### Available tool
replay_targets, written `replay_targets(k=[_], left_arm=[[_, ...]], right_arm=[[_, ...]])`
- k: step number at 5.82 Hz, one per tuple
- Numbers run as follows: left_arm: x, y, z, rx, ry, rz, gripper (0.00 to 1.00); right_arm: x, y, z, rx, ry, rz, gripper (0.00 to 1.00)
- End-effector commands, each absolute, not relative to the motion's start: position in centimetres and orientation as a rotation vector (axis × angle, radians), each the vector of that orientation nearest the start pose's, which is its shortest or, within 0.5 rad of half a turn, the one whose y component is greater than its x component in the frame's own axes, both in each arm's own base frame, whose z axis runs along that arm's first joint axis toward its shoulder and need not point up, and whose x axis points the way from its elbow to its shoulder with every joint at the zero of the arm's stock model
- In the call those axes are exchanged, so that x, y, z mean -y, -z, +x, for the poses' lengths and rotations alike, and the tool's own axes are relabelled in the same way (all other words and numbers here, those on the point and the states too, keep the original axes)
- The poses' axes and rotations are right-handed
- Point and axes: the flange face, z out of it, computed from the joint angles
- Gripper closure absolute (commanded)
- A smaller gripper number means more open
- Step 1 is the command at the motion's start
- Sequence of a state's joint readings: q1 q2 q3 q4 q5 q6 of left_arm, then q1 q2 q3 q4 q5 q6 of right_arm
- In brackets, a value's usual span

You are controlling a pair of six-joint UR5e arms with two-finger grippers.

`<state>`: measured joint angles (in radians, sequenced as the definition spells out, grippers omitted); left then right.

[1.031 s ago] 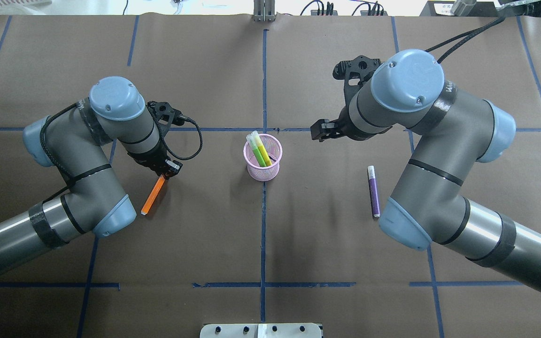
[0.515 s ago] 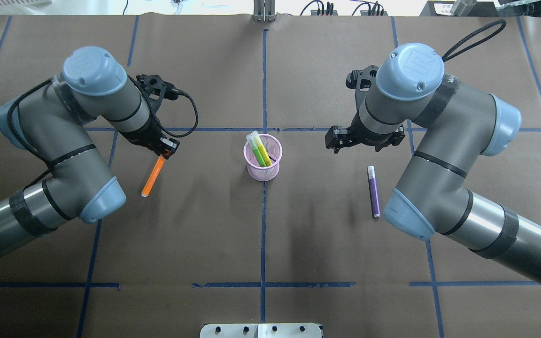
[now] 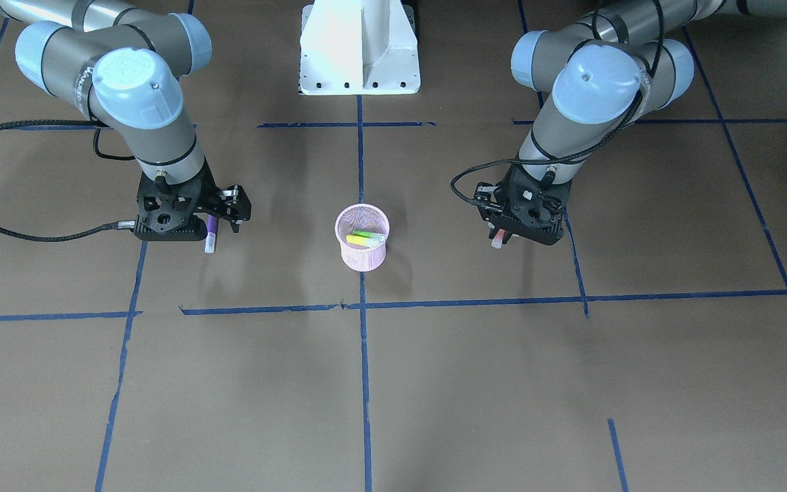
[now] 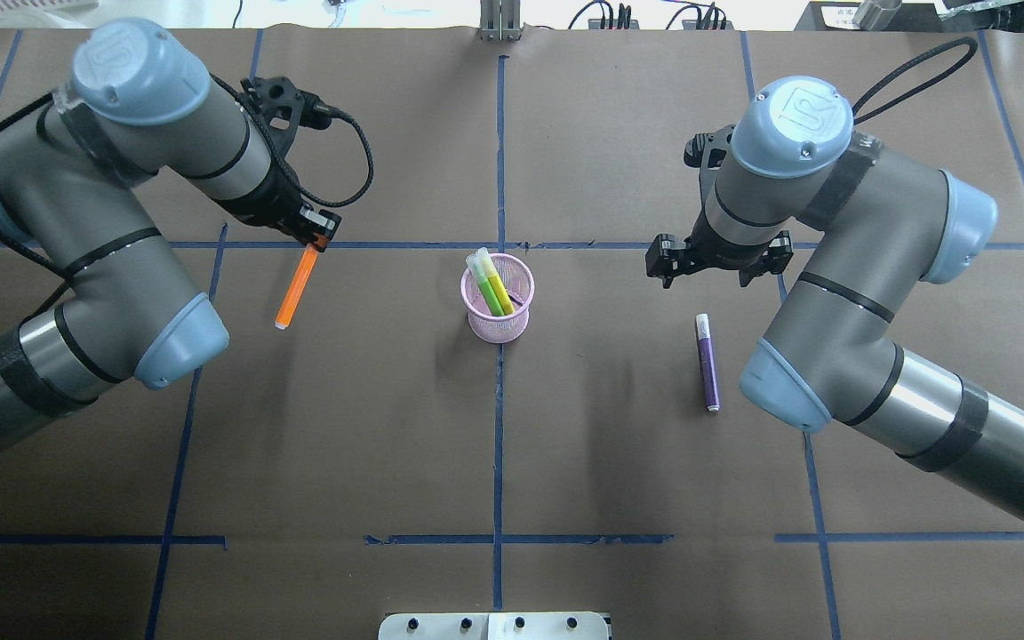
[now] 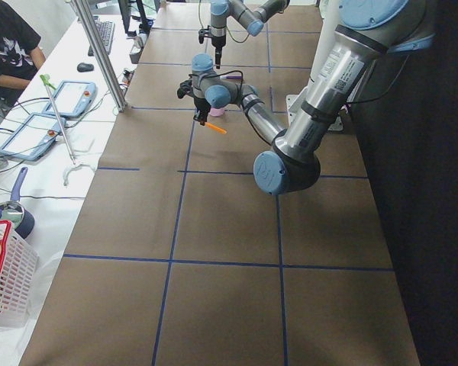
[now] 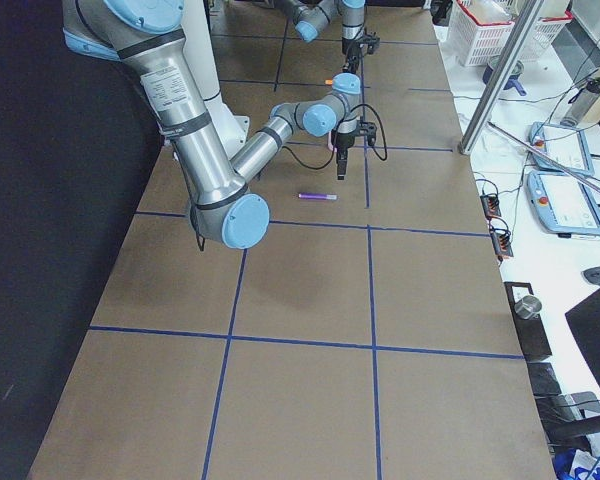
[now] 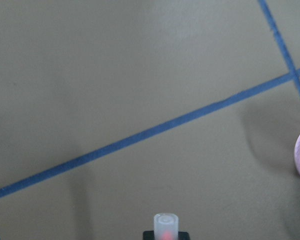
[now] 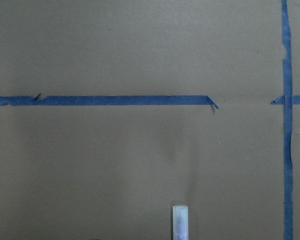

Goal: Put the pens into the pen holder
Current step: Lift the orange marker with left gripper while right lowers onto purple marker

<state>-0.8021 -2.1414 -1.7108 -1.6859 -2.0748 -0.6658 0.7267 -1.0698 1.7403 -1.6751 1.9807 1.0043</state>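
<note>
My left gripper is shut on the capped end of the orange pen and holds it tilted above the table, left of the pink mesh pen holder. The front view shows this gripper and the pen's pale cap. The cap also shows in the left wrist view. The pen holder holds a green pen and a yellow one. The purple pen lies flat on the table right of the holder. My right gripper is open and empty above its capped end.
Brown paper with blue tape lines covers the table. The robot's white base stands at the table's near edge. A cable loops off the left wrist. An operator sits at a side desk.
My left gripper has carried the orange pen up and toward the far side of the table. My right gripper has moved right, to above the purple pen's cap end.
</note>
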Motion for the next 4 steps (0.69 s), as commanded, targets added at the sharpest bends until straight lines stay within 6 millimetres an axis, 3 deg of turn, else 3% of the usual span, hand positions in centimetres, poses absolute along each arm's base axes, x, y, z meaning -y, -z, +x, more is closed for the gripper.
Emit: replay_targets(k=[1,4], left_arm=[[54.3,-21.0,37.3,-0.932,-0.249,0.353,1.00],[54.8,-15.8,36.8,-0.996,-0.170,0.376,1.00]], right_arm=[[51.1,-35.3,-43.8,0.679,-0.045,-0.021,0.00],[50.9,-37.9,-44.5,0.718,-0.045,-0.092,0.00]])
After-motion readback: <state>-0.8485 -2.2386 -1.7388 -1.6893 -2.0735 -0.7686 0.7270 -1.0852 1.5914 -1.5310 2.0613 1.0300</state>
